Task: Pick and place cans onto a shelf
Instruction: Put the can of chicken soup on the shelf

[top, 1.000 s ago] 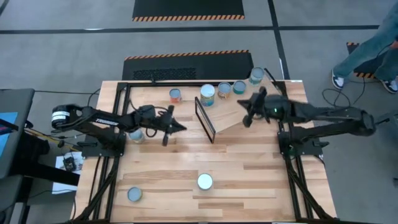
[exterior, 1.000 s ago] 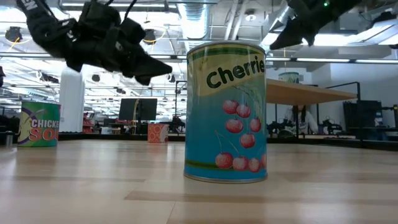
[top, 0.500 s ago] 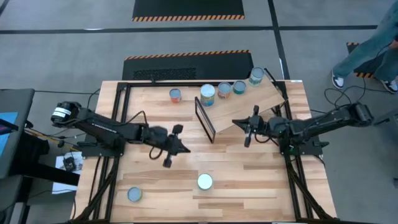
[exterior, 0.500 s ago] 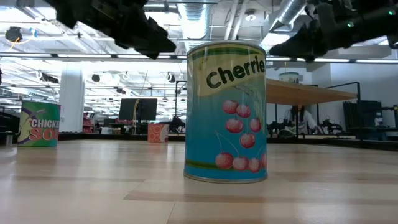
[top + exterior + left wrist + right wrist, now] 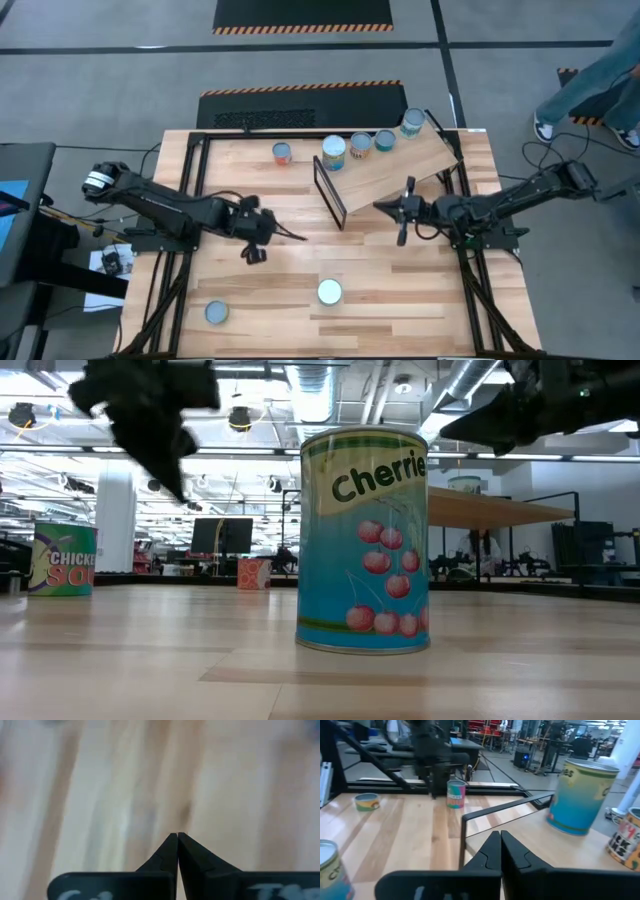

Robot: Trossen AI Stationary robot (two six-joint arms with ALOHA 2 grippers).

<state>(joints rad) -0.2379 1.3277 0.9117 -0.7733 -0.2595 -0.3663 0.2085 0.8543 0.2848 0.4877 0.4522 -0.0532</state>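
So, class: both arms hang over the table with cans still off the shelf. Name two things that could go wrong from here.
1. The shelf slants, with four cans crowded along its far edge; adding another could nudge one off.
2. Both the left gripper and the right gripper are shut; coming down on the cherries can like that would likely topple it rather than grasp it.

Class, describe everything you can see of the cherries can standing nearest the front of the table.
The cherries can is a small upright tin with a pale round lid. Its label is teal-blue with a cream-yellow band on top, dark lettering reading "Cherrie" and drawn red cherries on stems. It stands alone on the plank tabletop, near the front edge, touched by neither gripper and well off the shelf.
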